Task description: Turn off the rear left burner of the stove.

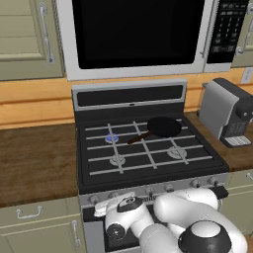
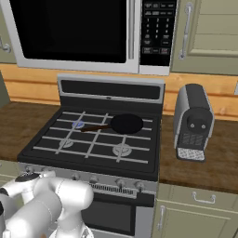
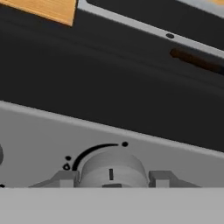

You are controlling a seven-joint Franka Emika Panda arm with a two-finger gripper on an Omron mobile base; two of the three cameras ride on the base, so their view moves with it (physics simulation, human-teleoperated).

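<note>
Two fingers [image 3: 65, 178] spread either side of a stove [image 1: 148, 153] knob [image 3: 112, 168], not visibly clamping it; rear left burner [image 1: 112, 139] glowing blue at ten o'clock of the cooktop, frying pan [image 1: 163, 127] beside.

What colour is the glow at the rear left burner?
Blue; the rear left burner shows it best in the left base view.
</note>
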